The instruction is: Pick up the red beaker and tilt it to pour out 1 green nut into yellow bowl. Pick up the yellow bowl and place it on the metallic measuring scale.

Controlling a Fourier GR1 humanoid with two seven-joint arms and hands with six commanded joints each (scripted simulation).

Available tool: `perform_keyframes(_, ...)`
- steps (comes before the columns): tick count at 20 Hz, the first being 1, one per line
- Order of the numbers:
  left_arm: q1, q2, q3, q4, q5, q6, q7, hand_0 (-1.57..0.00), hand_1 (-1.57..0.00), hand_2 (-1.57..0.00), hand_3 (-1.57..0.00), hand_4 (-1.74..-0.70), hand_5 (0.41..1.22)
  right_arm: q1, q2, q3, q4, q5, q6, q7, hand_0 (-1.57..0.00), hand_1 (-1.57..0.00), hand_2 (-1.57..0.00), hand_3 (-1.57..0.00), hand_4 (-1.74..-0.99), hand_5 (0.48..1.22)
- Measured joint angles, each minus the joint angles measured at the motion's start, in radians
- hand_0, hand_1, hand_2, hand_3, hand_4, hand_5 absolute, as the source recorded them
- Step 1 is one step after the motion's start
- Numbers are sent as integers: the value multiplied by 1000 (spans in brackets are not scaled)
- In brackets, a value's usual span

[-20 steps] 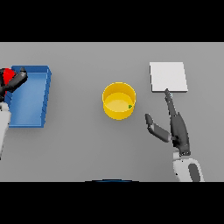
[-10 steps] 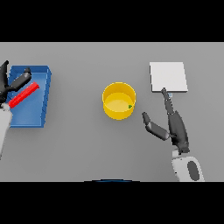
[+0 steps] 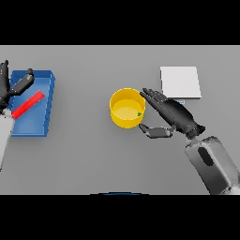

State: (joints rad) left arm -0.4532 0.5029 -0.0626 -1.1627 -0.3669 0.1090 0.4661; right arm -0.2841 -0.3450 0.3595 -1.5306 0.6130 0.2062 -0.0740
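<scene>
The yellow bowl [image 3: 127,108] stands mid-table with a small green nut [image 3: 139,113] inside at its right wall. My right hand [image 3: 172,115] is open just right of the bowl, fingers reaching to its rim and thumb below it, palm turned toward it. The red beaker [image 3: 28,104] lies on its side in the blue tray [image 3: 35,123] at the left. My left hand [image 3: 11,86] hovers open over the tray's upper left, apart from the beaker. The metallic scale [image 3: 180,82] is a pale square plate at the upper right.
The blue tray sits near the table's left edge. The scale lies just behind my right hand and forearm [image 3: 213,164], a short way right of the bowl.
The left hand let go of the red beaker, which now lies in the tray. The right hand swung left and lowered toward the bowl's right side.
</scene>
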Motion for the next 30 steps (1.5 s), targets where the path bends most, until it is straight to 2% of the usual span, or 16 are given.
perform_keyframes(1,13,-5,-2,-3,2,3,-19,-6,-5,-5,-5,-737,689,-31,-20,19,12,19,25,-15,1,1,1,1,-1207,674)
perform_keyframes(3,11,7,1,3,3,-6,-10,-4,-3,-3,-3,-739,696,-95,-56,63,53,67,60,-58,1,1,1,1,-1225,684)
perform_keyframes(6,15,4,-6,-10,-2,-5,-1,-1,-1,-1,-1,-744,702,-189,-86,144,116,153,105,-92,1,1,1,1,-1223,703)
perform_keyframes(10,17,13,0,-15,0,-6,7,0,0,0,0,-746,707,-268,-85,231,184,222,155,-128,1,1,1,1,-1215,717)
perform_keyframes(14,12,13,2,-15,4,-10,16,1,1,1,1,-741,698,-331,-53,270,262,236,199,-135,1,1,1,1,-1231,725)
perform_keyframes(16,17,8,-6,-10,-3,-5,-6,1,1,1,1,-739,699,-353,-28,291,297,245,215,-132,1,1,1,1,-1245,730)
perform_keyframes(19,15,21,8,-14,6,-6,-7,1,1,1,1,-744,698,-412,-3,314,358,267,234,-114,1,1,1,1,-1257,733)
perform_keyframes(21,25,24,7,-11,7,-11,-11,1,1,1,1,-744,697,-429,3,331,386,277,232,-137,1,1,1,1,-1259,734)
perform_keyframes(25,17,31,14,-2,10,-13,-17,1,1,1,1,-746,698,-455,27,340,434,277,264,-119,1,1,1,-2,-1270,740)
perform_keyframes(27,39,29,15,-14,19,-16,-28,1,1,1,1,-744,697,-464,29,343,459,273,286,-124,1,1,-3,-28,-1282,749)
perform_keyframes(30,28,27,14,0,10,-8,-27,1,1,1,1,-747,700,-453,41,345,475,270,304,-102,1,-9,-43,-104,-1293,776)
